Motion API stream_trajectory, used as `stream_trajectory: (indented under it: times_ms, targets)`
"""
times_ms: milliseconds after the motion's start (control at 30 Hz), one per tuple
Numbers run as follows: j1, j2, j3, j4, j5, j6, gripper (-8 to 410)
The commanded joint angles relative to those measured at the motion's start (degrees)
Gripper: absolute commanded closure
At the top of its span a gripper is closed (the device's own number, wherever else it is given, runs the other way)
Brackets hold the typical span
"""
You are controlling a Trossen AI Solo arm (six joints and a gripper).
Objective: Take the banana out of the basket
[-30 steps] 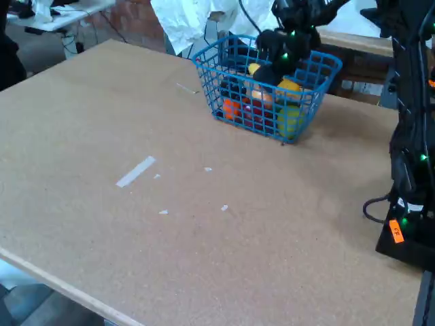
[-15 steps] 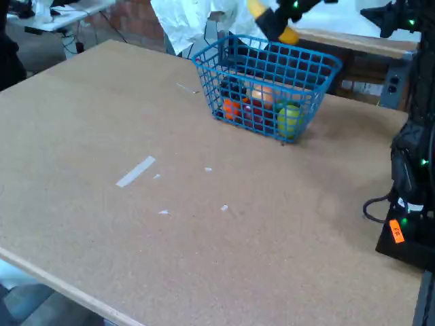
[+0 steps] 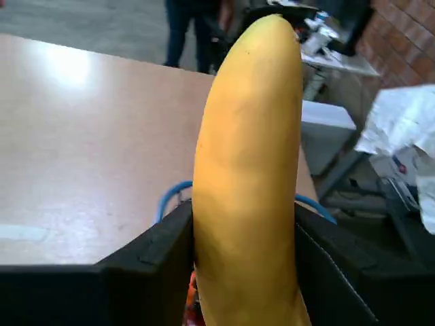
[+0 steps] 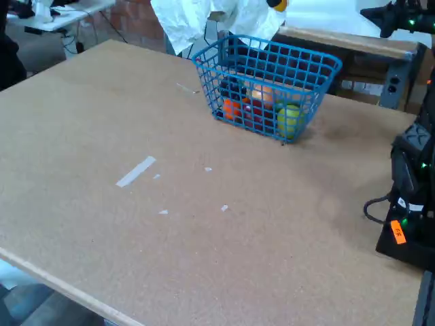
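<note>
High above the basket (image 4: 265, 75), gripper (image 3: 245, 231) clamped on the banana (image 3: 248, 176) — best carried well clear, then lowered gently.

A strip of white tape (image 4: 135, 171) lies on the brown tabletop (image 4: 204, 231) with small white scraps (image 4: 223, 208) nearby. A white cloth (image 4: 204, 20) hangs behind, beside a brick wall (image 3: 408, 41).
</note>
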Motion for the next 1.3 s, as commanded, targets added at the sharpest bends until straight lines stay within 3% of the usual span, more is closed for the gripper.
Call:
stream_trajectory:
  times_ms: [0,500,1267]
  targets:
    - [8.4,-0.3,0.0,-1.1,-1.2,-3.4,402]
    - [20.6,0.2,0.0,-3.9,-1.0,-7.5,402]
    - [25.0,19.5,0.0,-6.0,0.6,-7.8,402]
